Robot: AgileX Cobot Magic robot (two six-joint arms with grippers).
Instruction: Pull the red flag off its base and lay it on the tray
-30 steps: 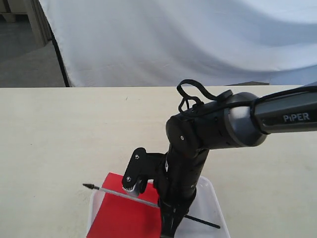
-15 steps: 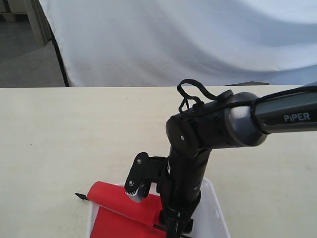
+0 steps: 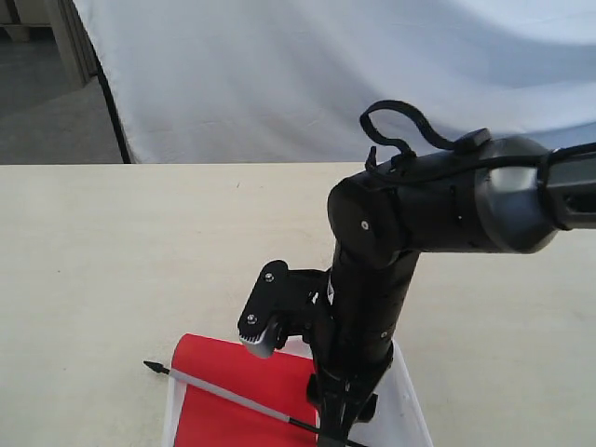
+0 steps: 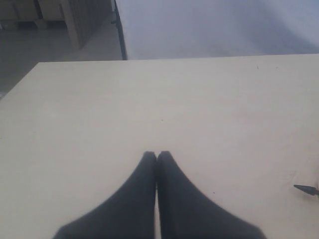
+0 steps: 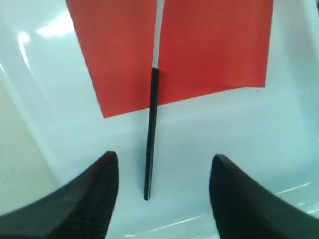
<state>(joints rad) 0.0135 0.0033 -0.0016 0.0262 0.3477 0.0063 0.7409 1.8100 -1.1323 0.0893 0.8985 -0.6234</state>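
The red flag (image 5: 204, 45) lies flat on the white tray (image 5: 259, 144), its thin black stick (image 5: 151, 134) running out over the edge of the cloth. My right gripper (image 5: 164, 158) hovers open just above the tray, one finger on each side of the stick's blunt end and touching nothing. In the exterior view the red flag (image 3: 223, 396) spreads over the left part of the tray (image 3: 405, 396), its pointed tip (image 3: 149, 366) sticking out past the rim, under my right gripper (image 3: 331, 430). My left gripper (image 4: 157, 155) is shut and empty over bare table. The base is out of view.
The pale wooden table (image 3: 140, 251) stretches round the tray. A white cloth backdrop (image 3: 326, 74) hangs behind its far edge. The flag's pointed tip (image 4: 306, 188) shows at the edge of the left wrist view.
The flag has dropped from my right gripper's hold and settled flat on the tray. The right arm has risen a little with its jaws open. The left gripper has stayed shut and still.
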